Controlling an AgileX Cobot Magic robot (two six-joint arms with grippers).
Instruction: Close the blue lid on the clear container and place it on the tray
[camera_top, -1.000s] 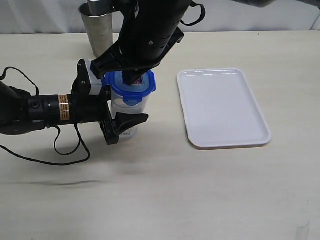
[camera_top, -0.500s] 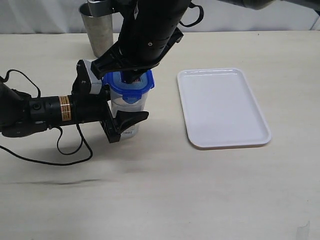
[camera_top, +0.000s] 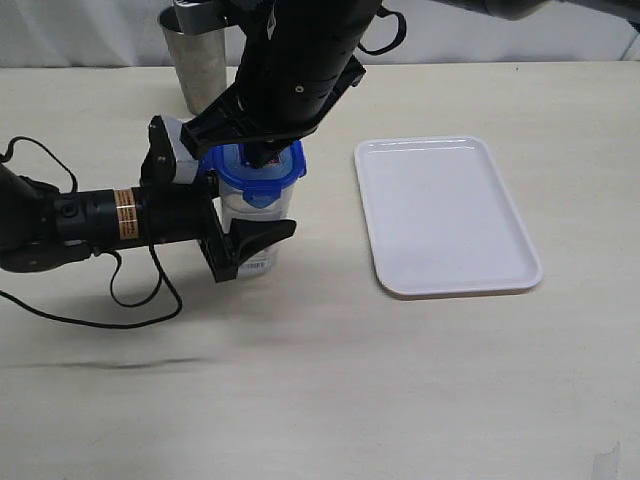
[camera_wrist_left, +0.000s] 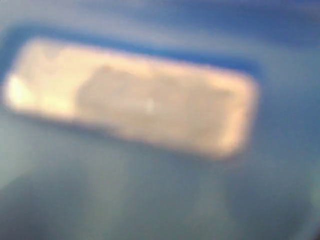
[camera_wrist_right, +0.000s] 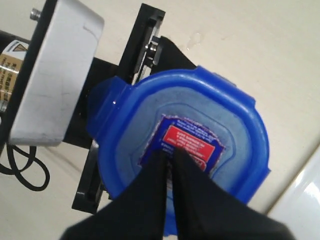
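Exterior view showed the clear container (camera_top: 245, 205) standing upright on the table (camera_top: 400, 380), to the left of the tray (camera_top: 450, 215) and apart from it. The blue lid (camera_top: 262, 172) sat on top of the container. Whether its flaps were snapped down could not be told.

The left gripper (camera_top: 235, 195) reached in level from the left, its fingers set either side of the container, one behind it and one in front, clasping its body below the lid. The right gripper (camera_top: 262, 155) came down from above, with its arm hiding much of the lid.

Right wrist view gave the clearer look. The right gripper (camera_wrist_right: 169, 157) had its two dark fingers (camera_wrist_right: 155, 180) pinched together with nothing between them, and their tips rested on the red-and-white sticker (camera_wrist_right: 192, 140) in the middle of the blue lid (camera_wrist_right: 225, 115). A corner of the white tray (camera_wrist_right: 305, 200) showed beside the lid.

Left wrist view was too blurred to read, only blue with a pale oblong patch.

A grey steel cup (camera_top: 195, 65) stood at the back of the table, behind the container.
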